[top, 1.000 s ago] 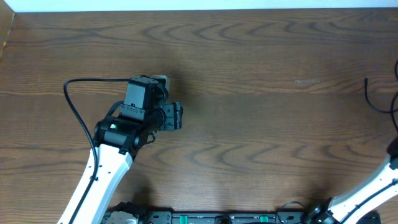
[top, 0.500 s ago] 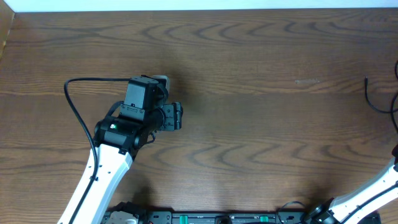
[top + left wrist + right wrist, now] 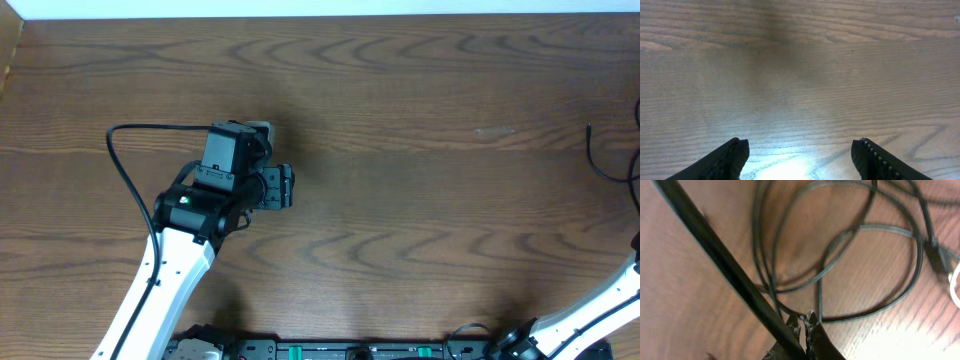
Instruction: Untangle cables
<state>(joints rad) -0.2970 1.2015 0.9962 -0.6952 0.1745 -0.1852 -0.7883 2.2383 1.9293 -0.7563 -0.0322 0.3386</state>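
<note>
A thin black cable (image 3: 867,227) lies in loose loops on the wooden table in the right wrist view. A short piece of a white cable (image 3: 955,282) shows at the right edge. My right gripper (image 3: 804,319) is shut, and a sharp bend of the black cable meets its fingertips. In the overhead view only a strand of the black cable (image 3: 598,160) shows at the right edge, and the right gripper is out of frame. My left gripper (image 3: 800,150) is open and empty over bare wood, far from the cables; it also shows in the overhead view (image 3: 283,187).
The arm's own thick black cable (image 3: 725,265) crosses the right wrist view diagonally beside the jaws. The left arm's cable (image 3: 125,165) loops to the left of its wrist. The right arm's white link (image 3: 590,305) is at the lower right. The table's far edge (image 3: 320,17) runs along the top.
The right arm's link has slid slightly toward the lower right in the overhead view. The left arm has barely moved.
</note>
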